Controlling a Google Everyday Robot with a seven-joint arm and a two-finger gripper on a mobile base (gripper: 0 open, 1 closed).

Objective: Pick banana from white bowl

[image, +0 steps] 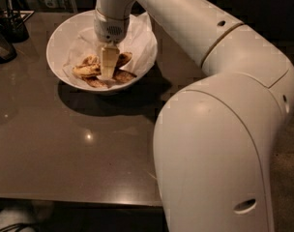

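The white bowl (59, 38) stands at the back left of the brown table, lined with crumpled white paper. Several overripe bananas lie in it. The longest banana (85, 71), yellow with brown mottling, lies on the left side of the pile. Shorter, darker bananas lie to the right (123, 59) and at the front (95, 82). My gripper (107, 74) points straight down into the bowl, with its tip at the right end of the longest banana, among the pile. It hides the middle of the pile.
Dark containers (11, 24) and a dark object (1, 50) stand at the table's far left. My large white arm (219, 129) covers the right half of the view. The table's front edge (79, 197) runs along the bottom.
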